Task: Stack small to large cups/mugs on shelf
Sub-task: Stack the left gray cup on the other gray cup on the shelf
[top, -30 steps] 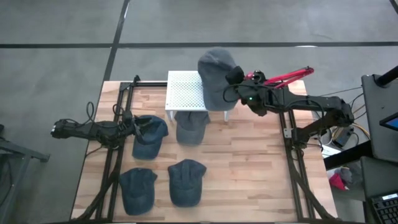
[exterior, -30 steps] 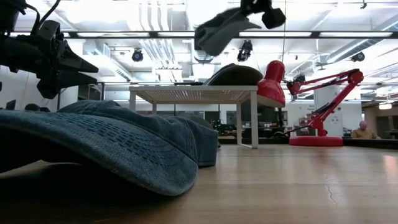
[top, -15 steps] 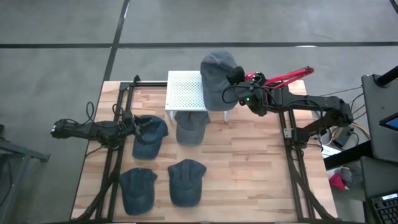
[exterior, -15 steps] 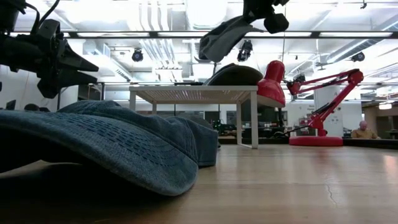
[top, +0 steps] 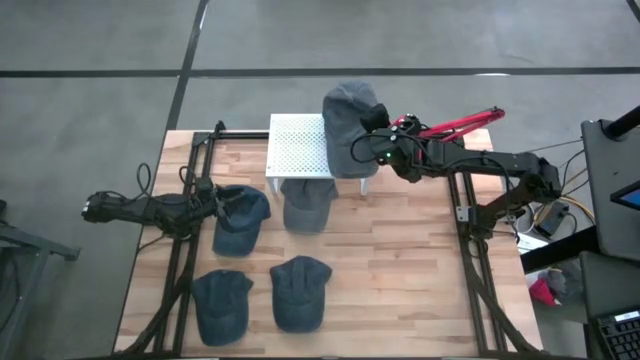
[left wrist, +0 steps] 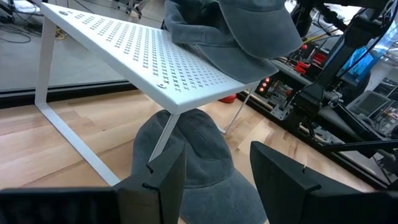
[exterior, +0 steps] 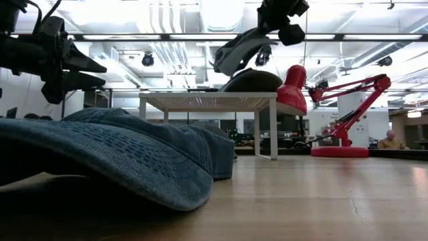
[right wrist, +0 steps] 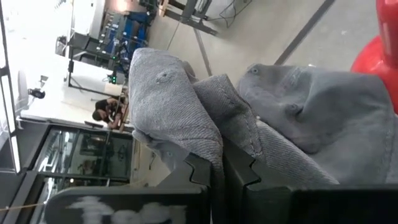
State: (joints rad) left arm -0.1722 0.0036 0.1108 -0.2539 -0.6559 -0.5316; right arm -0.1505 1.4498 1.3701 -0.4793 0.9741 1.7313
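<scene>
Right claw (top: pixel 372 152) clamped on grey cap (top: pixel 349 120), held above the shelf (top: pixel 298 148) over a second grey cap. Soft, light fabric, droops; pinch by crown fold. Left claw (left wrist: pixel 214 180) apart, idle left of shelf.

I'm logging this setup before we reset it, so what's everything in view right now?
blue caps: three, denim blue, on the table's left and front
grey cap under the shelf: one, grey, on the tabletop
resting grey cap: one, on the shelf's right end
held grey cap: one, in the air above the shelf
shelf: one, white perforated, at the table's back
lamp: one, red, right of the shelf
table: one, wooden planks
left gripper: open, low, facing the shelf
right gripper: shut on the held grey cap
</scene>
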